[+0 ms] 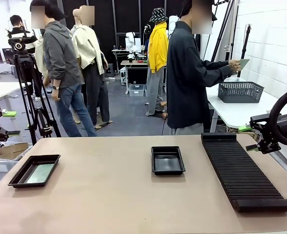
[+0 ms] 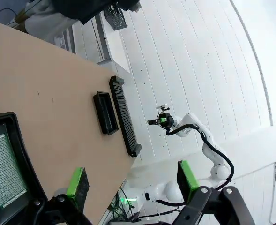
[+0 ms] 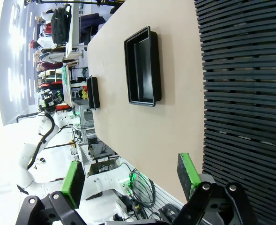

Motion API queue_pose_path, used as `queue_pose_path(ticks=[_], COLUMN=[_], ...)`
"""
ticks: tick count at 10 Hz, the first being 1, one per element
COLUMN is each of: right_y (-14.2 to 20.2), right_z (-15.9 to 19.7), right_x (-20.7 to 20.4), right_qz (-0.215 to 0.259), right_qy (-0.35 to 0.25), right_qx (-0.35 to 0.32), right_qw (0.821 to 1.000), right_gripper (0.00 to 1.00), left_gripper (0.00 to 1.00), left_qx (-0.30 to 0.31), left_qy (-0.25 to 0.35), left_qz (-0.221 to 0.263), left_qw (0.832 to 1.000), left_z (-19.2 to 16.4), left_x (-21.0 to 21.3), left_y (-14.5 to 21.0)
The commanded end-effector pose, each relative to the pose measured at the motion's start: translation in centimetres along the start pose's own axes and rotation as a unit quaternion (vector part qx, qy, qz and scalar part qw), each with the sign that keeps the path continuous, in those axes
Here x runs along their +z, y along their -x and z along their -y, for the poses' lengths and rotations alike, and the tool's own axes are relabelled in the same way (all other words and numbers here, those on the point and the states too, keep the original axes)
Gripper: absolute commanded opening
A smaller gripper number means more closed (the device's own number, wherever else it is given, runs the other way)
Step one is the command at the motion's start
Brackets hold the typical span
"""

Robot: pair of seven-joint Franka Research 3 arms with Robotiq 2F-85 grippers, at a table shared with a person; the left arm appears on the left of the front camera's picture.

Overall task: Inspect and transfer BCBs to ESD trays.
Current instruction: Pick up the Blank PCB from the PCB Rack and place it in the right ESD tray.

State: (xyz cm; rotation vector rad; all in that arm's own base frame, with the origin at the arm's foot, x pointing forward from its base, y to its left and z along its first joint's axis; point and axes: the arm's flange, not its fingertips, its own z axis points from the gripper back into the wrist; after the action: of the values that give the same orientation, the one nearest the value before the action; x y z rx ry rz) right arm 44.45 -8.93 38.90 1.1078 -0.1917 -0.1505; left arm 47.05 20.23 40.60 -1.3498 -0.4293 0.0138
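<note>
Near the left edge of the tabletop (image 1: 104, 190), one ESD tray (image 1: 18, 170) holds a BCB (image 1: 42, 173) lying flat. The second ESD tray (image 1: 168, 171) sits mid-table, and wide bare surface lies between them. The ribbed rack (image 1: 243, 170) runs close along the right edge. The left gripper (image 2: 133, 180) and the right gripper (image 3: 130, 176) both have their jaws spread apart, grasping nothing.

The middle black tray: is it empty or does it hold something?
Empty. The middle tray shows only its bare black floor in the front and right wrist views.
</note>
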Motion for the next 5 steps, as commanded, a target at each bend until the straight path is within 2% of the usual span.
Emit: queue_pose_path(ticks=[1,5], right_y=[-0.16,-0.16], right_z=[-0.16,-0.16], right_x=[-0.24,-0.24], right_qz=[0.005,0.005], right_qy=[0.003,0.003], right_qx=[-0.004,-0.004], right_qw=[1.000,1.000], right_gripper=[1.00,1.00], left_gripper=[1.00,1.00], left_qx=[0.000,0.000], left_qy=[-0.001,-0.001], left_qz=[0.002,0.002], left_qw=[1.000,1.000], left_z=[0.04,0.04], left_x=[0.07,0.07], left_y=[0.12,0.12])
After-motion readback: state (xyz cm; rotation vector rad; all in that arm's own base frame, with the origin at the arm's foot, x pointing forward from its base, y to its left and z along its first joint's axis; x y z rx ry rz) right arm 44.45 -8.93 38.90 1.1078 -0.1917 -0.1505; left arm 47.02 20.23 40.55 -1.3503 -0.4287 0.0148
